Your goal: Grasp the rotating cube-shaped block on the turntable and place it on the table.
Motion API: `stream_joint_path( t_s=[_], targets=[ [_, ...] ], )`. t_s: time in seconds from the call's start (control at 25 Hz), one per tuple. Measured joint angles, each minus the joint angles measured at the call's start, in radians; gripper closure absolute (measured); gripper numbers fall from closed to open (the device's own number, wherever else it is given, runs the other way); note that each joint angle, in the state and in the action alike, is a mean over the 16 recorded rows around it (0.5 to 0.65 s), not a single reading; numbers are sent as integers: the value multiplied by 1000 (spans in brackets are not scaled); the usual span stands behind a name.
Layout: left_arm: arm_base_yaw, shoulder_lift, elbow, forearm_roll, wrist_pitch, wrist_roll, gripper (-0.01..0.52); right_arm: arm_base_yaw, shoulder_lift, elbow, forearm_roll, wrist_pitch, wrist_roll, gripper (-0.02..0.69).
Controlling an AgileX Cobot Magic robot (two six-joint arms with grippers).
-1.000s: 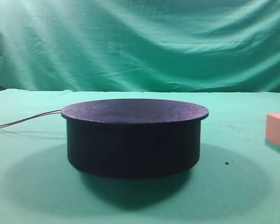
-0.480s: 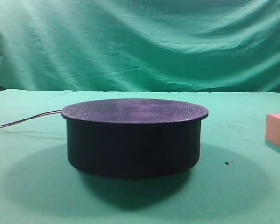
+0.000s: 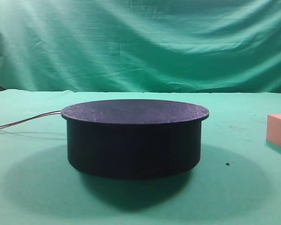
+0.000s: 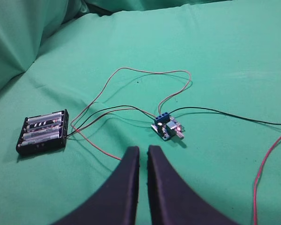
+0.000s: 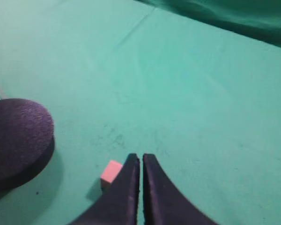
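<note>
Sitting on the green surface point(image 5: 187, 93), off the turntable point(image 5: 16, 136), the cube point(image 5: 111, 172) lies just left of the right claw point(image 5: 141, 161) in the right wrist view, close beside the left fingertip; whether they touch cannot be told. That claw is narrow, its two black fingers almost together with only a slit between them, and it holds nothing. The turntable lies well apart to the left of the cube, its rough top bare.

From the high view the turntable point(image 3: 133, 136) fills the middle and the cube point(image 3: 279, 130) is cut by the right edge, on the surface point(image 3: 234, 197); neither claw shows there. Thin wires point(image 3: 23, 123) lead off the disc's left side.

Only the left wrist view shows where they go: a small circuit board point(image 4: 166, 127) and a black battery holder point(image 4: 42, 132) lying on the cloth, joined by red and black leads. The left claw point(image 4: 143, 154) hangs above them, also narrow and empty.
</note>
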Motion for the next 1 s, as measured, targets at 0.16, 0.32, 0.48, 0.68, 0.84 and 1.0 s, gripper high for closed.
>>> stream_joint_path(
  t_s=[0.16,0.32,0.48,0.68,0.84,1.0],
  targets=[
    [0,0,0,0,0,0,514,-39,-84,99,26,-48,0,665],
    [0,0,0,0,0,0,514,-51,-128,155,43,-64,-1,665],
    [0,0,0,0,0,0,514,-52,-138,176,53,-61,-1,665],
    [0,0,0,0,0,0,514,-52,-138,177,57,-55,-1,665],
    [0,0,0,0,0,0,514,-52,-138,177,58,-55,-1,665],
    [0,0,0,0,0,0,514,-52,-138,177,59,-55,-1,665]
  ],
)
